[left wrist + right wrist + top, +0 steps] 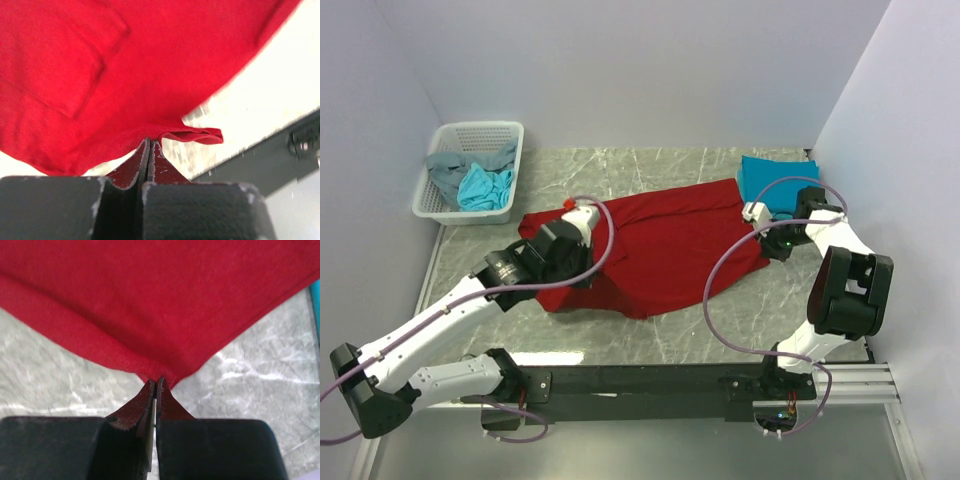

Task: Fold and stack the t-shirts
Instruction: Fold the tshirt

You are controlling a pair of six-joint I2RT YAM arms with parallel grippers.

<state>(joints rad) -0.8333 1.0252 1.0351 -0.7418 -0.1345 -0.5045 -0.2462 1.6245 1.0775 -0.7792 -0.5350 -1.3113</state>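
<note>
Bright, even light (blurry, glaring wrist views)

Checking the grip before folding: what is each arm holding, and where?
Both hold the red t-shirt: left fingers pinch an edge, right fingers a corner.

white mesh basket [480,132], far-left corner of marble tbl [650,170]

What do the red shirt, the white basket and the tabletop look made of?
red shirt: soft matte knit cloth, probably cotton; it drapes, creases and shows a sewn hem.
white basket: looks like moulded plastic; rigid mesh walls with an even grid of holes.
tabletop: grey, pale-veined, slightly glossy; marble or a printed marble-look surface, cannot tell which.
</note>
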